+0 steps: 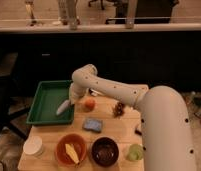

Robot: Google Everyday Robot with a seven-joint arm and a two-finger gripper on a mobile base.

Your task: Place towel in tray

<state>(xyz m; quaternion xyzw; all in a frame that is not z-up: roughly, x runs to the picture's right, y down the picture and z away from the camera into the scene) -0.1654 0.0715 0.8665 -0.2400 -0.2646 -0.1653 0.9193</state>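
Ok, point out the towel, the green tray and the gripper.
towel [62, 107], camera view, middle of the white cloth.
green tray [44, 102], camera view, bare floor.
gripper [70, 98], camera view, arm's tip above the tray's right edge.

Looked like office or lab space: wheeled black chair bases [100, 4] behind long dark counter [119, 55], light wooden table [46, 131]. Gripper [70, 98] was above green plastic tray [44, 102].

The gripper [70, 98] hangs over the right edge of the tray [45, 102] — towel [62, 107] just below it.
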